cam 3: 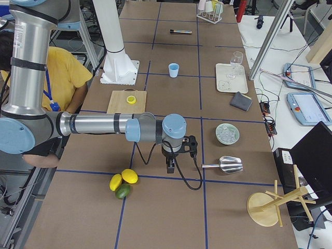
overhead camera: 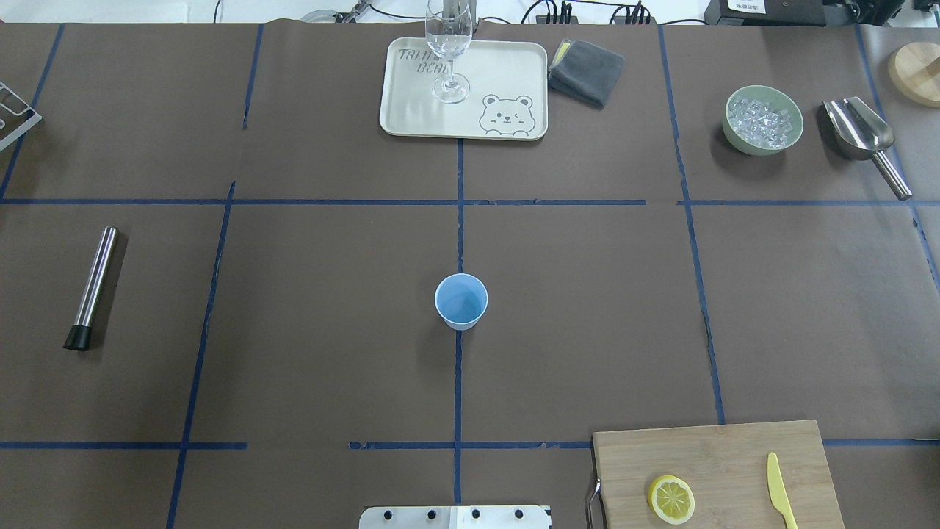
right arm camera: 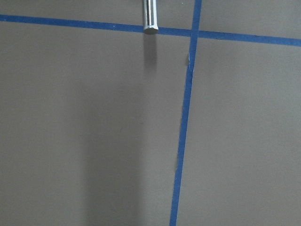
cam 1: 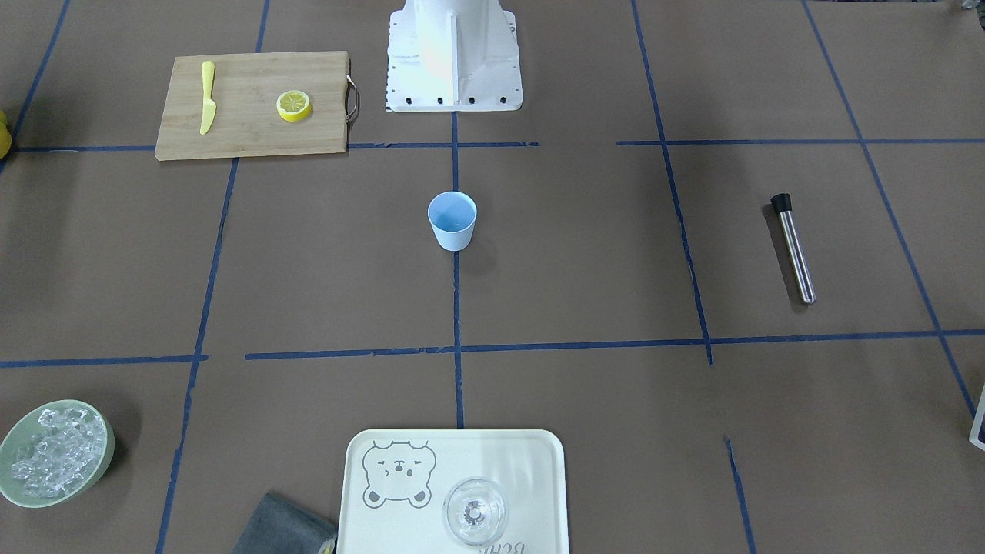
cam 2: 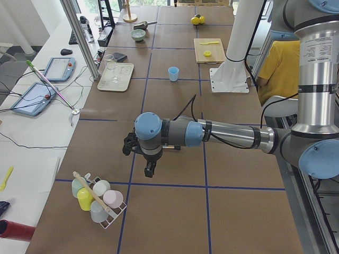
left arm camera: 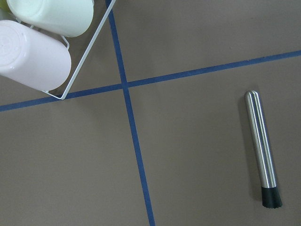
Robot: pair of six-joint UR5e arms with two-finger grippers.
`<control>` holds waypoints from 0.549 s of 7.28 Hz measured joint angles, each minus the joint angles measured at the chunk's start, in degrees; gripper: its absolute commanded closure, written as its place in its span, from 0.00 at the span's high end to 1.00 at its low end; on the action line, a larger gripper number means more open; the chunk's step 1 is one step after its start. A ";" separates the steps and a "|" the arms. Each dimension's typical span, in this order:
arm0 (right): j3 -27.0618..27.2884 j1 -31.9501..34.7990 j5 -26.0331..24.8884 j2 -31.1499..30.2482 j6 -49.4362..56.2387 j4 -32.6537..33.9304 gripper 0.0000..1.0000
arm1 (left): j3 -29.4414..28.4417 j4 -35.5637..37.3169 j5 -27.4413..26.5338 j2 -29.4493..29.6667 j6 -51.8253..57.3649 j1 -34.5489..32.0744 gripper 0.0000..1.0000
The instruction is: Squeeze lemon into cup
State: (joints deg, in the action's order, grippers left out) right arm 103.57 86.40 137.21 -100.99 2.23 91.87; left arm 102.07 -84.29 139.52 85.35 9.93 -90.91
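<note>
A light-blue cup (overhead camera: pixel 461 300) stands upright at mid-table. The lemon half (overhead camera: pixel 671 499) lies cut face up on a wooden board (overhead camera: pixel 720 455), well apart from the cup, nearer the robot and to its right. The left gripper (cam 2: pixel 150 169) and right gripper (cam 3: pixel 169 167) hang far from the cup. I cannot tell how open they are. Likely risks: the rind slipping from the fingers, or a nudge tipping the cup.

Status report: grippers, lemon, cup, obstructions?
Left gripper, right gripper out wide, jaw state unreadable. Lemon on cutting board, ungrasped. Cup upright at centre. Knife lies apart from lemon.
</note>
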 measured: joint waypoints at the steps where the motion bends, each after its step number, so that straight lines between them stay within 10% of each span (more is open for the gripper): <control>1: 0.09 0.00 0.29 0.00 -0.04 -0.09 1.00 | 0.39 0.17 0.01 0.11 0.10 -0.06 1.00; 4: 0.89 0.00 0.51 0.04 -0.19 -0.42 1.00 | 1.68 0.52 -0.04 0.11 0.37 -0.11 1.00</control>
State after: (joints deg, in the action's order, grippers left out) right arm 104.46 86.40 137.72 -100.95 2.04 91.44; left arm 103.75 -83.77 139.49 85.47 10.30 -91.03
